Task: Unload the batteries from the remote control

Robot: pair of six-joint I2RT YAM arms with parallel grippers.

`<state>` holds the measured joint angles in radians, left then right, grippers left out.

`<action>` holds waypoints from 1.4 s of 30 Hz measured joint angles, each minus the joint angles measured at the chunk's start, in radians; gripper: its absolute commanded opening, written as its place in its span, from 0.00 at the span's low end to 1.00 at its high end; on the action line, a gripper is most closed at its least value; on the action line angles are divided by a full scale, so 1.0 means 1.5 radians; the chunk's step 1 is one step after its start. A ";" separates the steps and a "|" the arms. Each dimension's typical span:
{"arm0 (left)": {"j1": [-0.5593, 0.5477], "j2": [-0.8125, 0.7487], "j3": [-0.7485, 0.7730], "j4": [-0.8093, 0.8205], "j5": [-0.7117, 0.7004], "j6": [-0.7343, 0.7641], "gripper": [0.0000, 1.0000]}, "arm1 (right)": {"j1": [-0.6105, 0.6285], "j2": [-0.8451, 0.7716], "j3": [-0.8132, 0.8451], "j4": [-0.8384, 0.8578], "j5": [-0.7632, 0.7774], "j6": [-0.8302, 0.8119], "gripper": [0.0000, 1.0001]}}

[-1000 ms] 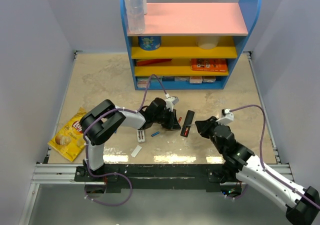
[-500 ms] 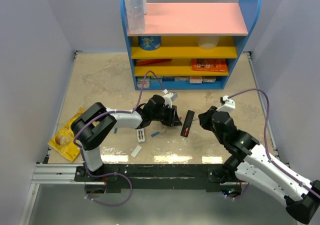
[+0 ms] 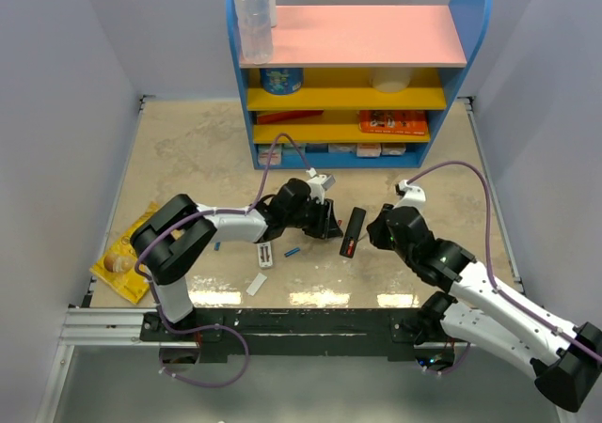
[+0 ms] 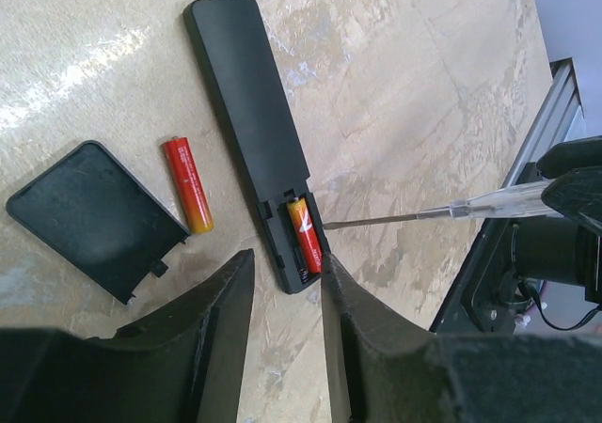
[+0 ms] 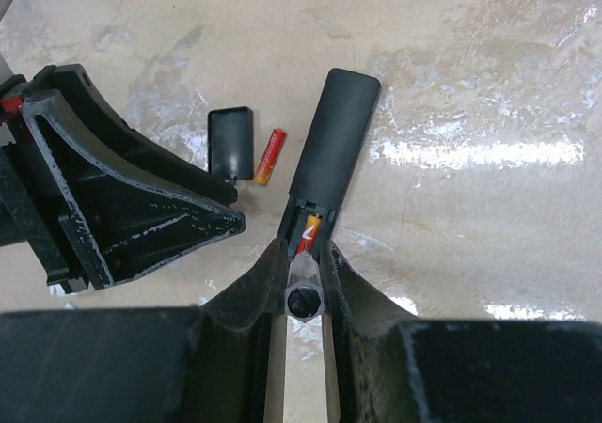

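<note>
Presently on the counter [image 4: 423, 85]: one black remote control [image 4: 249, 113], lying back side up near the middle, battery bay at its near end uncovered. One red-and-yellow battery [image 4: 304, 235] sits in that bay, in the slot nearer the right arm; the other slot looks vacant. One matching red battery [image 4: 188, 183] lies loose just beside the remote, between it and the detached black cover [image 4: 94, 216]. One blue battery [image 3: 293, 252] lies apart on the counter, nearer the arm bases. Left claw [image 4: 287, 320]: jaws apart, gripping nothing, both fingers to the left of the remote, short of it. Right claw [image 5: 306, 254]: clamped on a screwdriver [image 4: 494, 198] with a clear handle, its thin metal shaft reaching in from the right, tip at the edge of the bay, short of the seated battery. Also present: a yellow chip bag [image 3: 127, 254] at the left edge, and a blue shelf [image 3: 357, 66] at the back with a clear bottle [image 3: 253, 14] on top.
</note>
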<state>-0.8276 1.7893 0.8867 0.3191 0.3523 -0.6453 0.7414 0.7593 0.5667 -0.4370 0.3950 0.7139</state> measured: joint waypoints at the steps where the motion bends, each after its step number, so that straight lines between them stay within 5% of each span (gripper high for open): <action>1: -0.001 0.000 0.000 0.000 0.000 0.000 0.38 | 0.000 0.001 -0.001 0.003 -0.002 -0.001 0.00; 42: -0.004 0.009 0.005 0.001 0.002 0.000 0.38 | 0.003 0.045 0.023 0.004 -0.013 -0.052 0.00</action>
<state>-0.8337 1.8023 0.8940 0.3199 0.3557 -0.6449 0.7452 0.8272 0.6018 -0.4305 0.3756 0.6357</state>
